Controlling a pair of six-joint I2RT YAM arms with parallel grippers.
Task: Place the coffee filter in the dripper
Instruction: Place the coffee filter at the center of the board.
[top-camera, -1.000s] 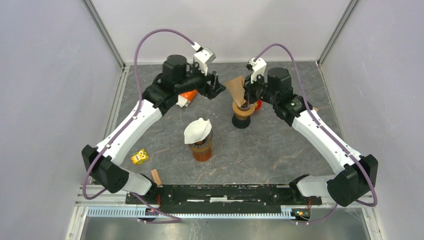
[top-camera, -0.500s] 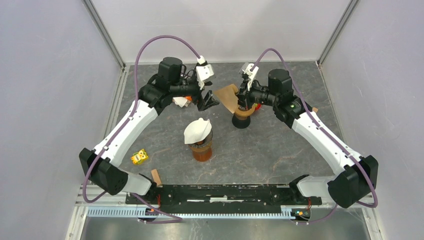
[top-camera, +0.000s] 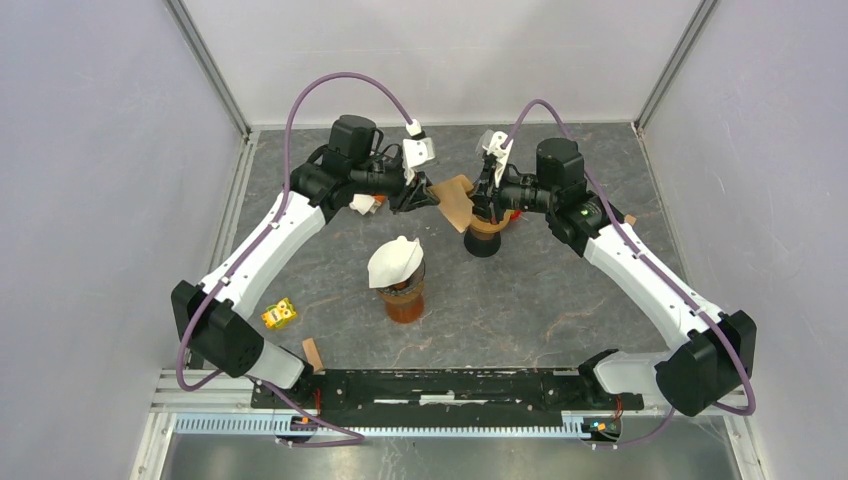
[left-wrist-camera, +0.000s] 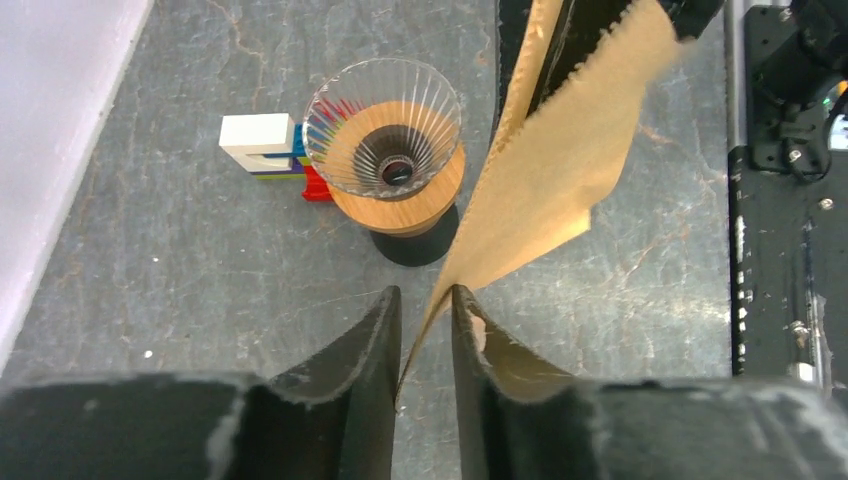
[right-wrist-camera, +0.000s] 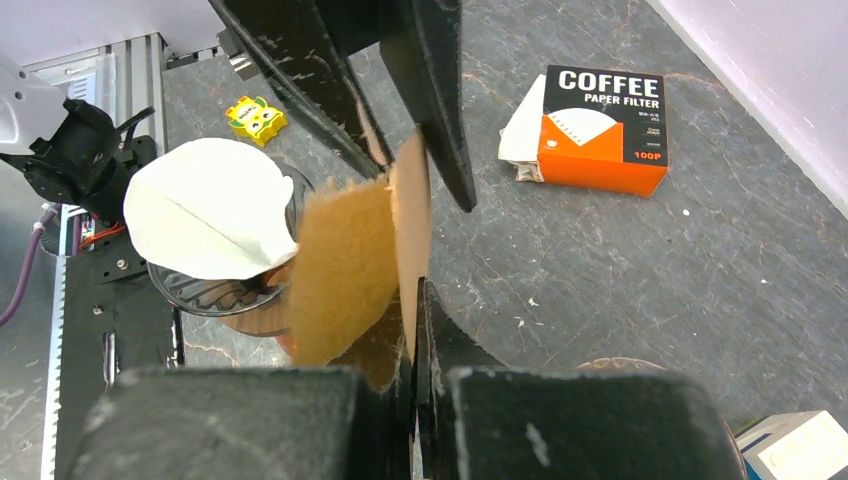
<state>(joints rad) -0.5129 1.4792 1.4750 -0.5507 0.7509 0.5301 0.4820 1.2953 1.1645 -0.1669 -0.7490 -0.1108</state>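
Over the back of the table, the right hand pinches the brown coffee filter tight and holds it up in the air, just beside the glass dripper. The left hand is only a little bit wide, with one corner of the filter between its fingers.

A grey, stone-patterned counter sits under even light. Pale lilac walls enclose its left, far and right sides; metal posts stand at its far corners.
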